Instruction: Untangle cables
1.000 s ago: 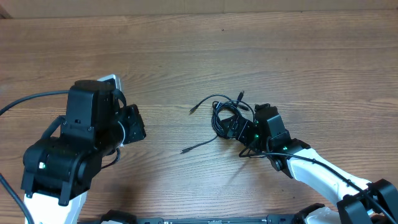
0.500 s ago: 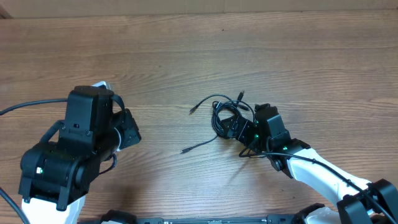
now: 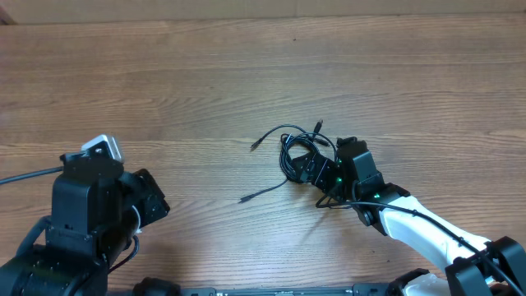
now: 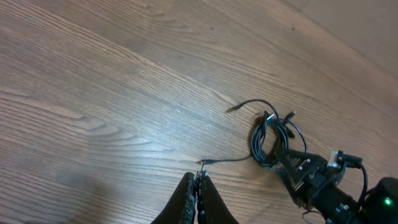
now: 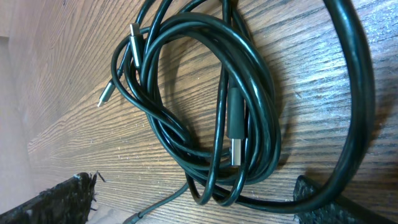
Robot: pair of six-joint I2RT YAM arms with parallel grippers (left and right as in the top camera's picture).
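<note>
White right arm (image 3: 423, 232), black gripper (image 3: 306, 167), green lights (image 3: 338, 181)

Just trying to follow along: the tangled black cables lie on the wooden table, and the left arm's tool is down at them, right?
Wrong arm: the right tool is down at the cables on the table; the overhead view shows the left tool far off to the side.
</note>
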